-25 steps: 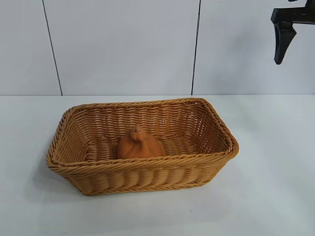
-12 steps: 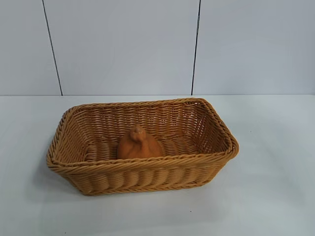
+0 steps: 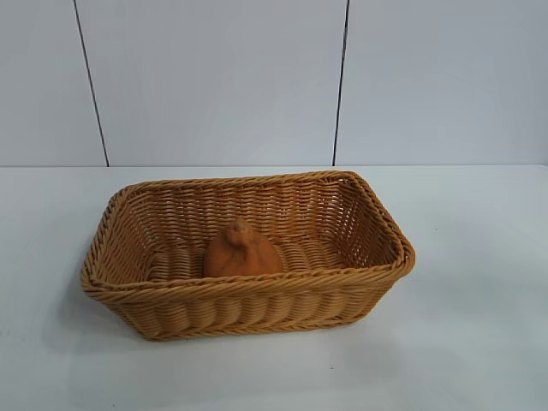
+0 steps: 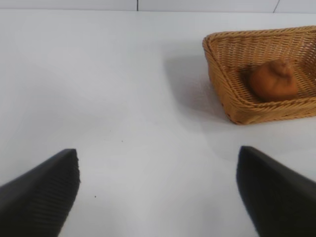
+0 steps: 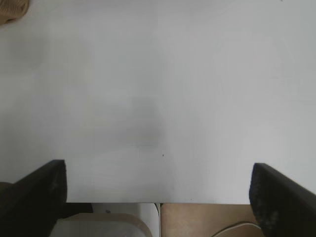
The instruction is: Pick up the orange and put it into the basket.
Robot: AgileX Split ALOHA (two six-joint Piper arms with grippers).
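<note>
The right gripper (image 5: 158, 197) hung over the bare table (image 5: 158, 89) near its edge, with its fingers (image 5: 37, 190) spread wide and nothing between them. A corner of the basket (image 5: 12, 10) showed only at the far margin of that wrist view. The left gripper (image 4: 158, 192) was parked low over the table, well apart from the basket (image 4: 232, 98), its fingers (image 4: 44, 190) likewise wide and empty. In the exterior view neither arm appeared. The basket (image 3: 248, 300) stood on the table (image 3: 479, 342), and the orange (image 3: 242, 251) sat upright on its woven floor, near the middle, just behind the front wall.

By this layout, the placing step was complete and the release done. No further handling of the orange appeared necessary; the remaining move called only for each arm to rest clear of the basket.
</note>
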